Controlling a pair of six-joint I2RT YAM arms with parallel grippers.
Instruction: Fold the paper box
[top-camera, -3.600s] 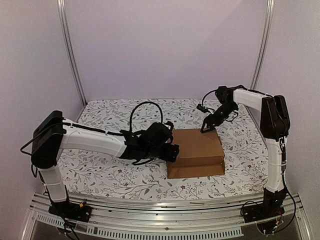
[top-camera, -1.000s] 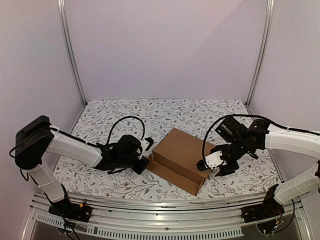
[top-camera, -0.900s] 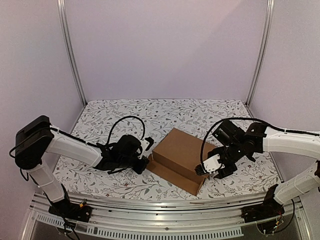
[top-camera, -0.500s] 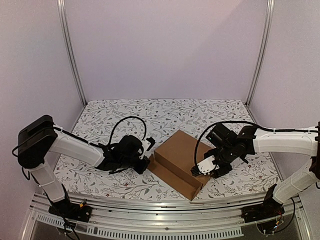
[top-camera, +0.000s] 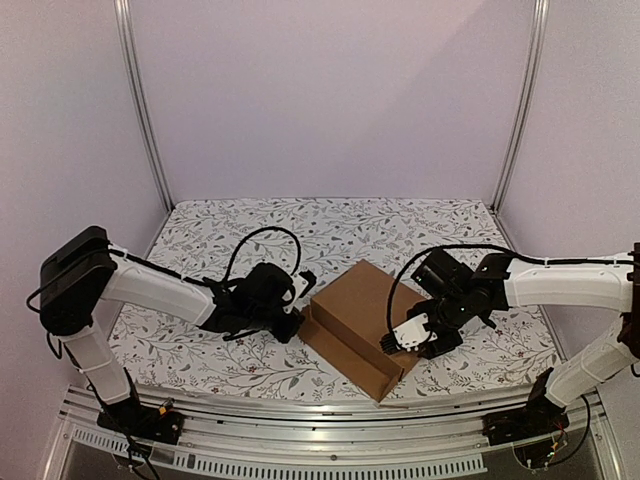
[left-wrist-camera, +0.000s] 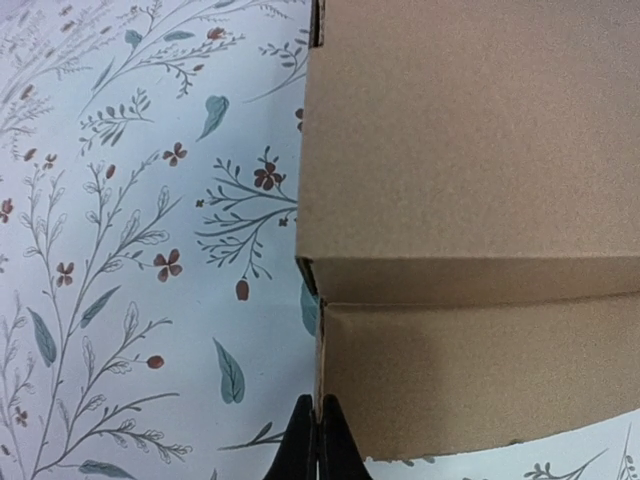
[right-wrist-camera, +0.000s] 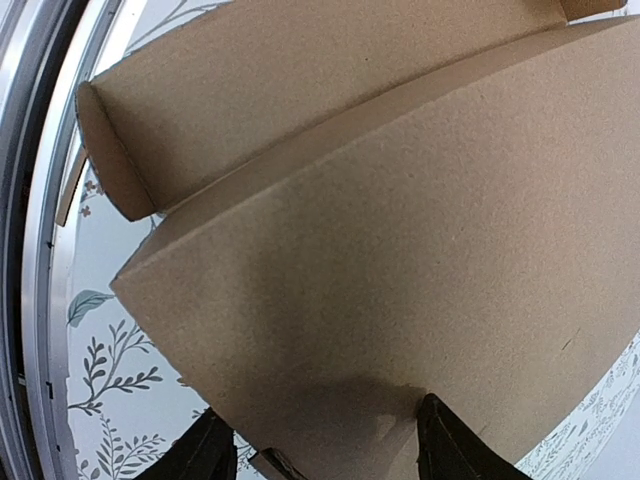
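Note:
The paper box (top-camera: 365, 305) is a partly open brown cardboard box lying skewed on the floral cloth, with a lower front wall (top-camera: 345, 350) toward me. My left gripper (top-camera: 297, 320) is shut at the box's left corner. In the left wrist view its tips (left-wrist-camera: 318, 445) meet right at the left edge of the front wall (left-wrist-camera: 470, 370), with nothing visibly between them. My right gripper (top-camera: 398, 340) is open at the box's right end. In the right wrist view its fingers (right-wrist-camera: 212, 448) stand wide apart, with the box's brown face (right-wrist-camera: 400, 230) filling the space between them.
The floral tablecloth (top-camera: 250, 230) covers the table. An aluminium rail (top-camera: 330, 415) runs along the near edge, close to the box's front corner, and shows as a metal rail (right-wrist-camera: 40, 200) in the right wrist view. Frame posts (top-camera: 140, 100) stand at the back corners.
The right gripper moved toward me onto the box's right end, its jaws narrowing slightly. The left gripper shut and shifted left to the box's left corner. The box turned markedly.

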